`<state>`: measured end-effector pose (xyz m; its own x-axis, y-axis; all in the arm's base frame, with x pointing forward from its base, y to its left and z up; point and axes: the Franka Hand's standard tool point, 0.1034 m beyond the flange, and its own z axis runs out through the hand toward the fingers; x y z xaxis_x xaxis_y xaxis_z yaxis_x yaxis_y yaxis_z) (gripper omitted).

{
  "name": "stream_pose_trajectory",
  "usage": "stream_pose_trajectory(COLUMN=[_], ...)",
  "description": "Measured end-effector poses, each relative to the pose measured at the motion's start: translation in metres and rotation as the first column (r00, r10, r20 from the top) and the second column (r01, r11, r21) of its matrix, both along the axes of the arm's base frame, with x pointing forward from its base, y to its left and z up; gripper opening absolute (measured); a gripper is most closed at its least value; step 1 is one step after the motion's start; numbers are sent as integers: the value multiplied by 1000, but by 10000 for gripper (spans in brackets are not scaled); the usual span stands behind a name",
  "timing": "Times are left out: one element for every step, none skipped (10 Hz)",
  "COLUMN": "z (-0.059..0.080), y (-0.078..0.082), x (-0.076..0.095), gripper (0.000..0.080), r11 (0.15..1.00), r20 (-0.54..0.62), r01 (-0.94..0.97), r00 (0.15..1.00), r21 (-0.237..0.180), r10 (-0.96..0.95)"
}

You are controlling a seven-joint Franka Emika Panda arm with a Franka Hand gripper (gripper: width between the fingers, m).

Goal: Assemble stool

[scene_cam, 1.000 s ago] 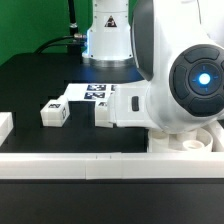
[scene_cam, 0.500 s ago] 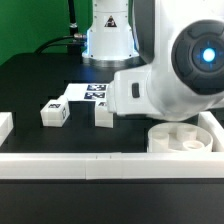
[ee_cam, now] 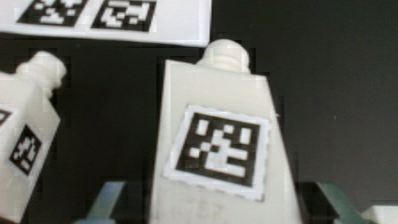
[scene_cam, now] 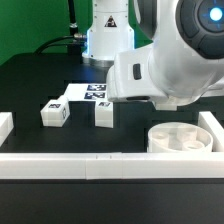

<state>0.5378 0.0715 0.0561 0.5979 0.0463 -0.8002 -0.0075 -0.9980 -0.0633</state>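
In the wrist view a white stool leg with a black-and-white tag stands between the fingers of my gripper, which is shut on it. The leg's peg end points toward the marker board. A second leg lies beside it. In the exterior view two legs lie on the black table, and the round seat rests at the exterior view's right. The arm's white body hides most of the gripper and of its leg there.
The marker board lies behind the two legs. White border rails run along the front, the exterior view's left and its right. The robot's base stands at the back.
The arm's body has risen and swung toward the exterior view's upper right, uncovering the seat. The two legs on the table have not moved.
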Motion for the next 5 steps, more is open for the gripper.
stream_pose_trajectory(z=[-4,-1,7,17,32], y=[2,2,2,1,-2], x=[13,19,16,28,33], gripper=[325,325,325,325,325], r11=[1000,1000,1000,1000,999], r20=[101,197,238,326,397], r01=[9,14,-7,-11,-12], r00=[995,980,971,946,918], r21=[2,4,18,27,31], r10=[-9,-14,3,2,-1])
